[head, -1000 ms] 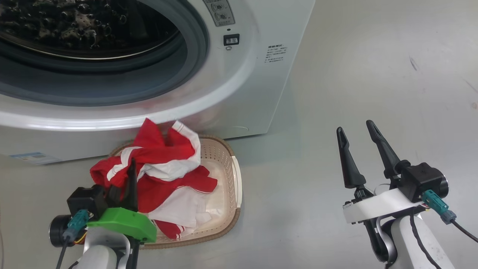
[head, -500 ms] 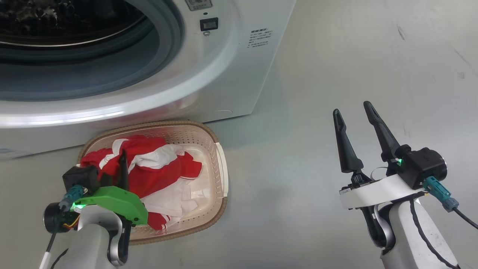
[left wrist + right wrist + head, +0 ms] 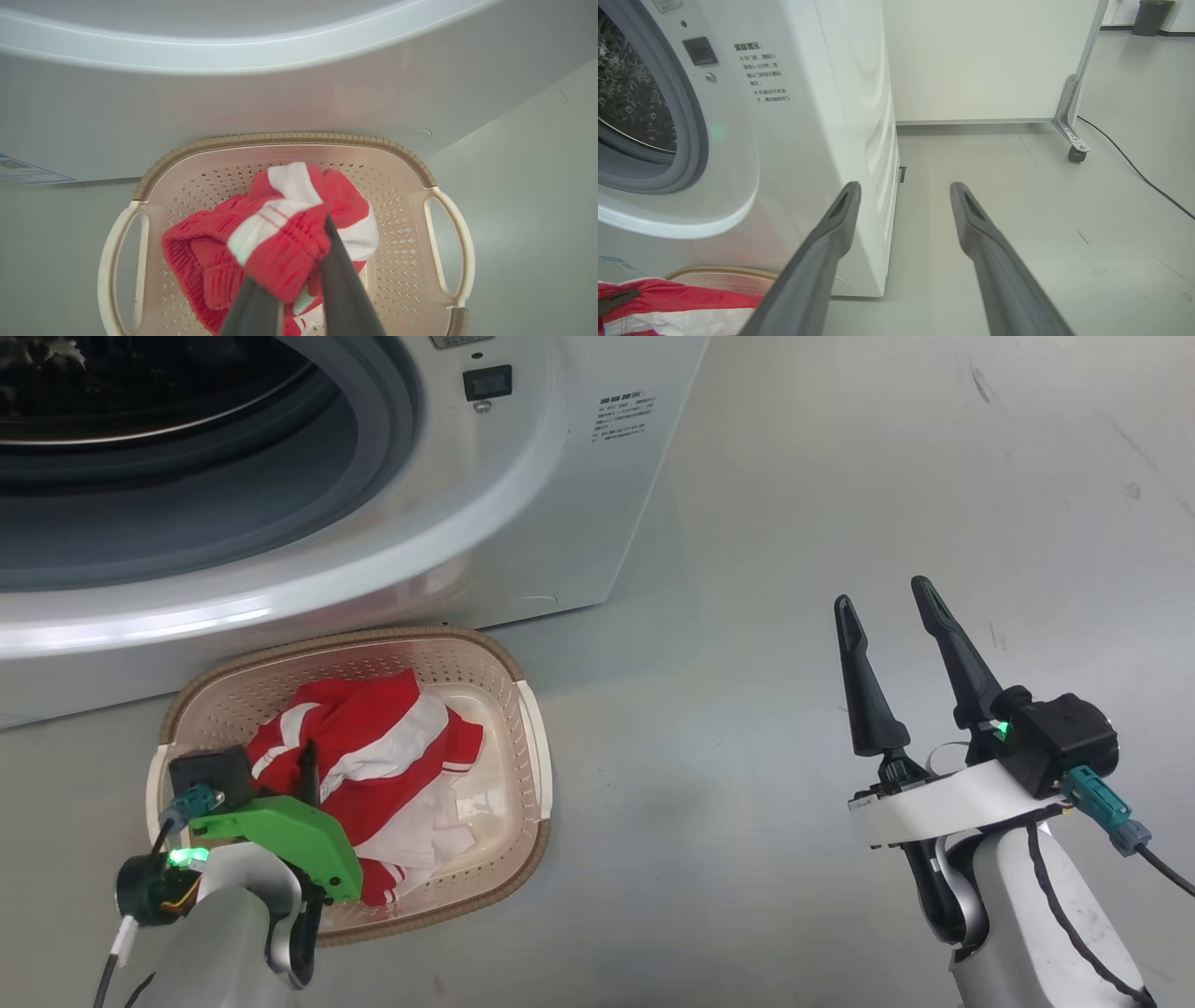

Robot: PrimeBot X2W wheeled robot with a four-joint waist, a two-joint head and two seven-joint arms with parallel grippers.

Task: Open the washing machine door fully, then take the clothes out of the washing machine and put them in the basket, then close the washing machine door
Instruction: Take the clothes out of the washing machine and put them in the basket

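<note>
Left end effector (image 3: 300, 763) pinches clothes (image 3: 373, 756) in basket (image 3: 509, 665); right end effector (image 3: 882, 595) wide.

Printed markings on the washing machine (image 3: 850, 116)
The text sticker (image 3: 762, 72), 2 o'clock on its front: Chinese heading "温馨提示:" above two "※" notes, the first beginning "开门前". The blue label (image 3: 23, 170), 7 o'clock: print too small to read.
</note>
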